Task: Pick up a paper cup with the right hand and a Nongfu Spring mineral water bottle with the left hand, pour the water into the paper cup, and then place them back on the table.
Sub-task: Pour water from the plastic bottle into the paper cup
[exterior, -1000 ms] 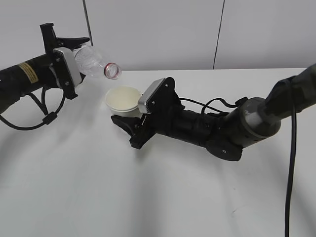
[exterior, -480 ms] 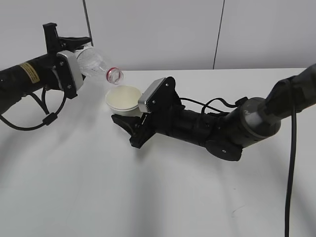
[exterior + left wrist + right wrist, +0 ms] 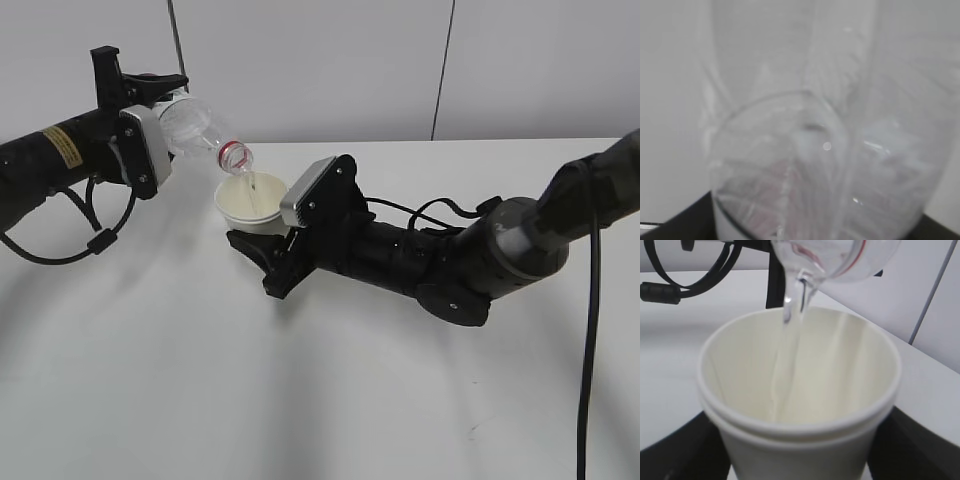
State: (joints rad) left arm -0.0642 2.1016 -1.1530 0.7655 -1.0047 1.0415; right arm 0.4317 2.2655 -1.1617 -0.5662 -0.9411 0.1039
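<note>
White table (image 3: 300, 400) ran back to a pale panelled wall. Left hand (image 3: 130, 110) came in from the left edge, raised off the table, its jaws closed around the bottle (image 3: 195, 125). Bottle was tilted neck-down to the right, with its red-ringed mouth just above the cup (image 3: 250, 203). Water (image 3: 790, 335) fell in a thin clear stream from the mouth into the cup, running down the inner wall. Right hand (image 3: 262, 240) reached in from the right, low over the table, jaws clasping the cup at its lower body. Cup stood upright, rim uppermost. Left wrist view was blurred; it showed only the bottle's clear body close up, and a reddish patch low down was possibly the label.
</note>
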